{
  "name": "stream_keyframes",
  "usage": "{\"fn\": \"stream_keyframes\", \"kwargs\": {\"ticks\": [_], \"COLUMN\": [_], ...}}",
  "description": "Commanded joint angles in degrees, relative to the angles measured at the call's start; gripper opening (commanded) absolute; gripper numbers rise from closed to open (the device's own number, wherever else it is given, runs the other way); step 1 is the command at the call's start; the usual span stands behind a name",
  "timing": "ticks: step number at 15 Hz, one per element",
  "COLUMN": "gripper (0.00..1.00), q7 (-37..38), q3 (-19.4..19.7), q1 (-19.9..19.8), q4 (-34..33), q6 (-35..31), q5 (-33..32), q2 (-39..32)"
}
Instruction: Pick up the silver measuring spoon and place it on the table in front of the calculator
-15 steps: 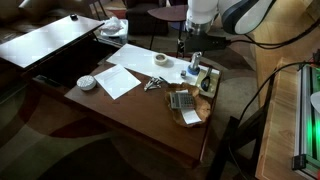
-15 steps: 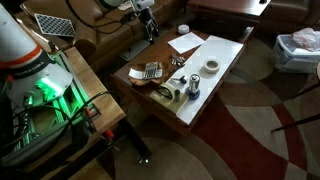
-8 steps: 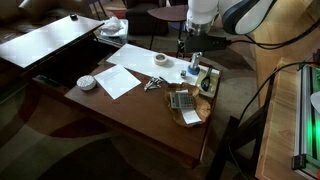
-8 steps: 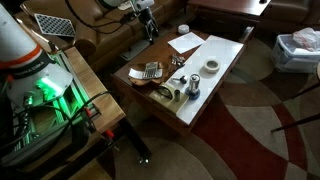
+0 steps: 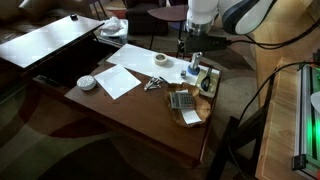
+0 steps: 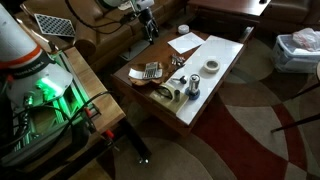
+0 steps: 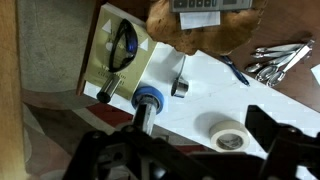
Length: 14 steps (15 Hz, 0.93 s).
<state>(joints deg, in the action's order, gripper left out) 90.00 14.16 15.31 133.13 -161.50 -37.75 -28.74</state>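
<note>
The silver measuring spoons [image 5: 153, 84] lie in a bunch on the dark reddish-brown table [image 5: 140, 120], beside a white sheet. They also show in an exterior view [image 6: 176, 62] and at the right edge of the wrist view [image 7: 275, 62]. The grey calculator [image 5: 182, 100] lies flat near them, on a tan object, and also shows in an exterior view [image 6: 150, 70] and at the top of the wrist view [image 7: 210, 4]. My gripper [image 5: 190, 45] hangs above the table's far edge, apart from the spoons, and shows in an exterior view [image 6: 150, 25]. In the wrist view my gripper [image 7: 190, 150] is open and empty.
A tape roll [image 7: 232, 136] lies on a white sheet under the gripper. A blue-capped bottle [image 7: 148, 100] and a tan-and-white book are near it. A white round object [image 5: 87, 82] and paper [image 5: 120, 80] lie on the table. A brown-and-black desk [image 5: 55, 40] stands beside it.
</note>
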Motion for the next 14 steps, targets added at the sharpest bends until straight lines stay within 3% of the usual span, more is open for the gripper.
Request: {"fn": "stream_keyframes", "kwargs": {"ticks": [1, 4, 7, 8, 9, 14], "gripper": [1.00, 1.00, 1.00, 1.00, 1.00, 1.00], "q7": [11.4, 20.7, 24.5, 25.0, 21.8, 23.0], "q3": [6.4, 11.7, 12.3, 12.2, 12.1, 12.6], "q1": [5.7, 7.8, 6.1, 5.8, 6.1, 5.9], "q4": [-4.8, -11.7, -17.4, -18.5, -14.1, -17.9], "q6": [-1.2, -3.0, 1.1, 3.5, 0.7, 2.0], "q5": [-3.9, -5.1, -0.1, 1.5, -0.4, 2.0], "q2": [-5.2, -13.9, -21.5, -22.8, -17.8, -22.8]}}
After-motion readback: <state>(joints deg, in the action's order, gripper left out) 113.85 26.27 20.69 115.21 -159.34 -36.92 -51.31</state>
